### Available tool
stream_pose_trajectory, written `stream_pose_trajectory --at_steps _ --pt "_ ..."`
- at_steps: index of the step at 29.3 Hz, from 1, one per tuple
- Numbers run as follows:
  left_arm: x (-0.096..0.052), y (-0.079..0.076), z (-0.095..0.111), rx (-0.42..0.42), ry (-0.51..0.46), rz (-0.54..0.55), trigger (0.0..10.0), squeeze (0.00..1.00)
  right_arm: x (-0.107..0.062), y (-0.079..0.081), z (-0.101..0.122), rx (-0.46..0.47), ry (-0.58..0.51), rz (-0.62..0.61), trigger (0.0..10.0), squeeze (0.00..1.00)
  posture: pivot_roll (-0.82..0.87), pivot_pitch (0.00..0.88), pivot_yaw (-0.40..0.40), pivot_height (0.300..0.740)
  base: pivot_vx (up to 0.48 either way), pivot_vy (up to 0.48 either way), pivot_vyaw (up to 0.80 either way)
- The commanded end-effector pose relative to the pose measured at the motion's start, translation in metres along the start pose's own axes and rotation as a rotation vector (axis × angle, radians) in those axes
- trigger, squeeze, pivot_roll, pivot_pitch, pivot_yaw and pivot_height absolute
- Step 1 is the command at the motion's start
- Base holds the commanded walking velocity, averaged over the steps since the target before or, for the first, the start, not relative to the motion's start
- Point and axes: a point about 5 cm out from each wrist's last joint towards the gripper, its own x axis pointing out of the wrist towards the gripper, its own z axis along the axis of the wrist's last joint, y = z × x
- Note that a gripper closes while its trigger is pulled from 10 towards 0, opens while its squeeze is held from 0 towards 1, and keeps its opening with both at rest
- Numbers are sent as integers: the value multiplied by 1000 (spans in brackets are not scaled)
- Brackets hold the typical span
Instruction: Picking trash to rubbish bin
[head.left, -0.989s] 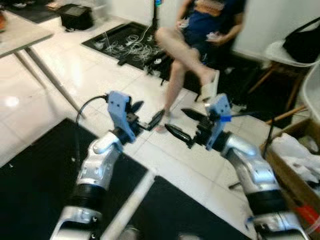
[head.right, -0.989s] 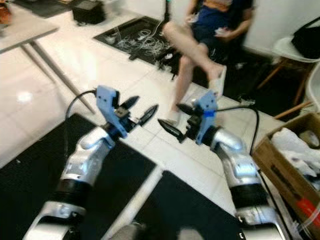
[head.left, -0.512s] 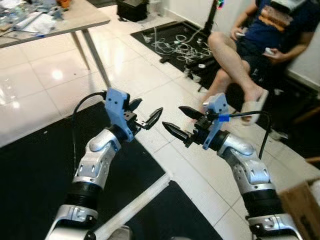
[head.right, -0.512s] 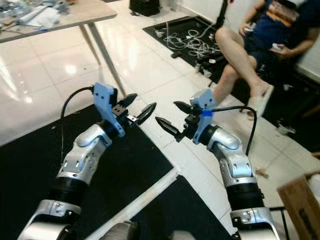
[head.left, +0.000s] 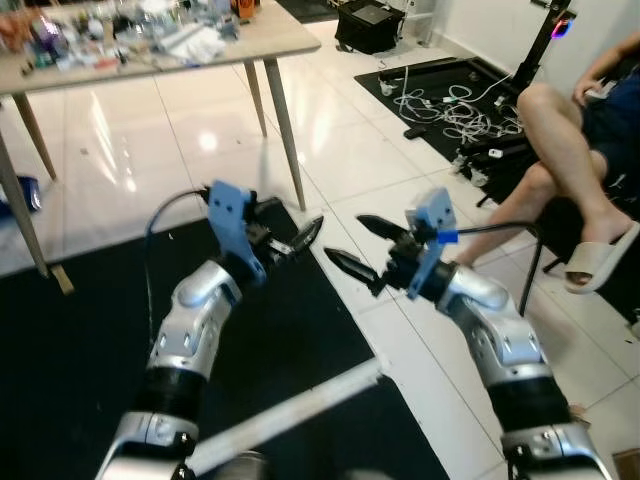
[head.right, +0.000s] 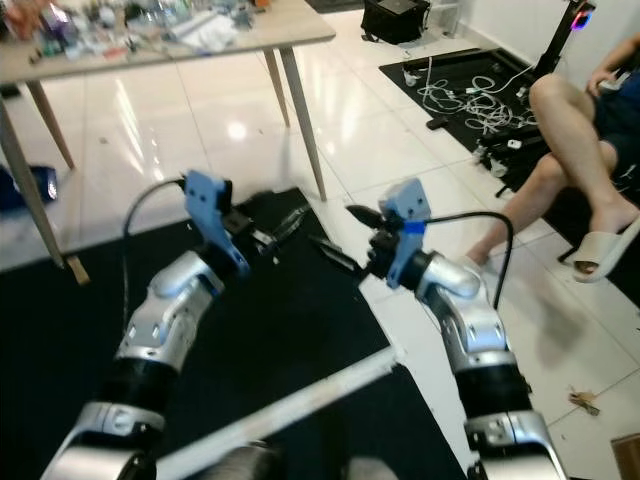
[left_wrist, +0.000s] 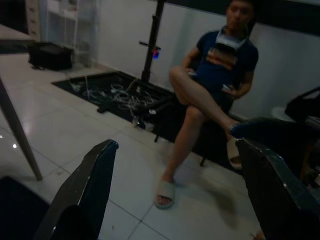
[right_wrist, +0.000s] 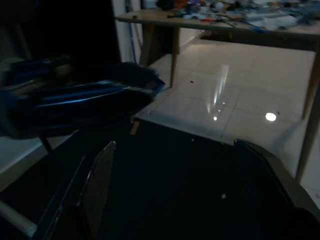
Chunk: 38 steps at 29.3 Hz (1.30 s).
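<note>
Black fingers of the left gripper (head.left: 290, 232) and right gripper (head.left: 362, 246) are spread wide, holding nothing, raised over a dark mat (head.left: 70, 330). A crumpled brown scrap is discernible on the floor at the right.

Open tile floor (head.left: 330, 150) ahead of my jaws; surface leg (head.left: 283, 132) stands just beyond them, seated person's legs (head.left: 560, 150) block right of that leg.
</note>
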Motion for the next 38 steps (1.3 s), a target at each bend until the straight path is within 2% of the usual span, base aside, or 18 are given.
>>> stream_pose_trajectory --at_steps 1,4,6,7,10,11,13,16,20,30,38 --pt "-3 0 0 -7 -19 -9 10000 0 2 3 -2 4 4 12 10000 0 -49 0 -47 740 0 0 769" --pt "-6 -5 3 6 -49 -57 10000 0 1 2 -1 13 -9 0 10000 0 -46 0 -48 740 0 0 769" --pt "-8 -5 3 4 -59 -54 10000 0 -1 -12 4 67 -74 -136 10000 0 -42 0 -50 740 0 0 769" --pt "-8 -5 3 4 -59 -54 10000 0 -1 -12 4 67 -74 -136 10000 0 -42 0 -50 740 0 0 769" --pt "-10 11 -2 -8 -35 101 10000 0 -11 -33 7 95 -112 -319 10000 0 -40 0 -52 740 0 0 769" --pt "-11 17 -5 -9 -22 159 10000 0 -14 -37 7 101 -116 -358 10000 0 -43 0 -55 740 0 0 775" --pt "-12 20 -6 -9 -14 194 10000 0 -15 -38 7 104 -117 -379 10000 0 -43 0 -55 740 0 0 775" --pt "-14 23 -7 -10 -13 219 10000 0 -16 -39 6 115 -119 -386 10000 0 -43 0 -56 740 0 0 775" --pt "-16 24 -7 -13 -30 247 10000 0 -11 -26 -2 112 -96 -337 10000 0 -38 0 -59 740 0 0 773" --pt "-14 22 -8 1 -28 236 10000 0 -9 -28 -3 110 -101 -353 10000 0 -42 0 -56 740 0 0 751" --pt "-12 18 -7 6 -33 187 10000 0 -8 -29 -4 131 -86 -355 10000 0 -43 0 -55 740 245 0 0"
